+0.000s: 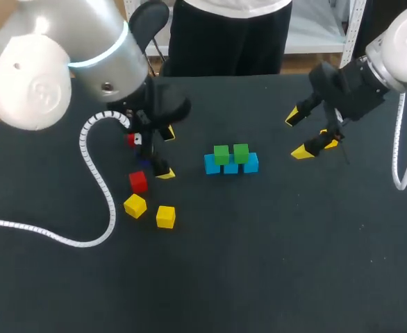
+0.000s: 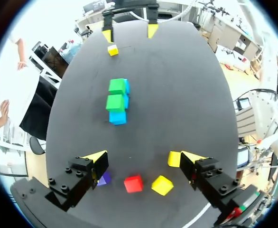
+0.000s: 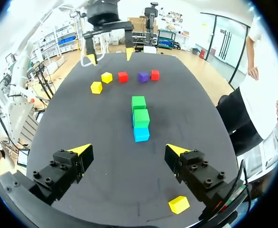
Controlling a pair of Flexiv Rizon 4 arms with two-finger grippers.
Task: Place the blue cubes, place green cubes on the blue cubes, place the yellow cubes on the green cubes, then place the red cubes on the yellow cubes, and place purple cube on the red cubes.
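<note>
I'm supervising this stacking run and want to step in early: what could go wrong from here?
The left jaws stand open over crowded loose cubes: red cube, purple cube, yellow cubes; closing could knock a neighbour.
The green cubes sit on the blue cubes; adding yellow may shift them.

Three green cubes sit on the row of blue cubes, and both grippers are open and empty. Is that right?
No: the head view shows two green cubes on the blue cubes, not three. The left gripper and right gripper are indeed open and empty.
</note>
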